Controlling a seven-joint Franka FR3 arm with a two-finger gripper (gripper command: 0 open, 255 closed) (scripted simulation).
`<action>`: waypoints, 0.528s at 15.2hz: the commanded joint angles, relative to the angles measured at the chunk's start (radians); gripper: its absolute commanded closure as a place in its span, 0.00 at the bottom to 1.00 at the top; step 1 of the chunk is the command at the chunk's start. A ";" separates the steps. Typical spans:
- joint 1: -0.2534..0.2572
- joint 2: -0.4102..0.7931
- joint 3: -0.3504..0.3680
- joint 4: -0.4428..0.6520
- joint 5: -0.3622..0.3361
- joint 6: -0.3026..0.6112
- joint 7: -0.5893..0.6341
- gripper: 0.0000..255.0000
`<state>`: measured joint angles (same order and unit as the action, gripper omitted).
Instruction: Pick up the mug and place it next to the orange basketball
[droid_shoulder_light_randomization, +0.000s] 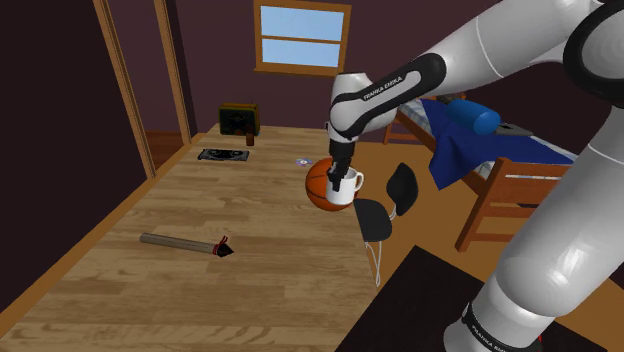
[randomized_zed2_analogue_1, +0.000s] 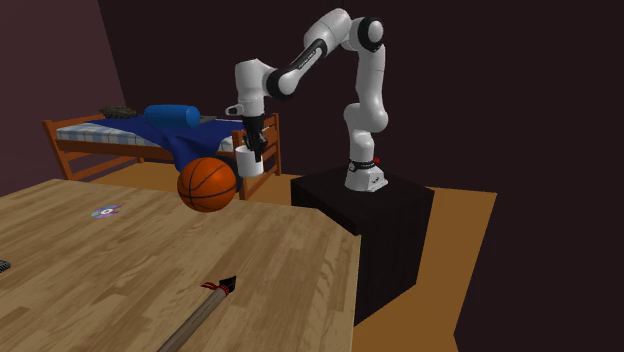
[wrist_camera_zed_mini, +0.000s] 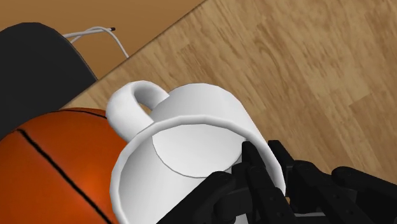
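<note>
The white mug (droid_shoulder_light_randomization: 345, 187) (randomized_zed2_analogue_1: 251, 162) (wrist_camera_zed_mini: 191, 140) is upright with its mouth facing up toward the wrist camera. It sits just beside the orange basketball (droid_shoulder_light_randomization: 318, 185) (randomized_zed2_analogue_1: 207, 184) (wrist_camera_zed_mini: 51, 172), level with the ball's upper half. Contact between mug and ball cannot be determined. The handle projects from the side of the mug opposite the grasped wall.

End effector (droid_shoulder_light_randomization: 342, 176) (randomized_zed2_analogue_1: 253, 148) (wrist_camera_zed_mini: 264, 164): points straight down onto the mug. The black fingers (wrist_camera_zed_mini: 249, 167) are closed to a narrow gap, pinching the rim wall, with one finger inside the cup and the other outside it.

Arm pose: the white arm rises vertically from the black stand (randomized_zed2_analogue_1: 370, 215). It bends at the top joint and slopes down and outward over the wooden counter (droid_shoulder_light_randomization: 200, 290) (randomized_zed2_analogue_1: 150, 270) (wrist_camera_zed_mini: 305, 76). The wrist is turned so that the hand hangs vertically.

Basketball position: it rests on the counter close to the edge that faces the stand.

Surrounding items:
- A black chair (droid_shoulder_light_randomization: 385, 205) (wrist_camera_zed_mini: 32, 57) stands just beyond that counter edge.
- A wooden rod with a black and red tip (droid_shoulder_light_randomization: 185, 243) (randomized_zed2_analogue_1: 205, 305) lies flat on the counter, well apart from the ball.
- A small disc (randomized_zed2_analogue_1: 104, 211) lies on the counter farther off.
- A wooden bed (droid_shoulder_light_randomization: 520, 165) (randomized_zed2_analogue_1: 110, 135) carrying a blue blanket stands behind the arm
</note>
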<state>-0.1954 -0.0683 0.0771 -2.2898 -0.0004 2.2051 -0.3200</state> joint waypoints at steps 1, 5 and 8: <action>0.000 0.014 0.000 -0.013 -0.001 0.028 0.001 1.00; 0.000 0.046 0.001 -0.036 -0.005 0.082 0.004 1.00; 0.000 0.072 0.001 -0.051 -0.008 0.123 0.006 1.00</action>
<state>-0.1943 -0.0107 0.0790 -2.3383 -0.0063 2.3110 -0.3130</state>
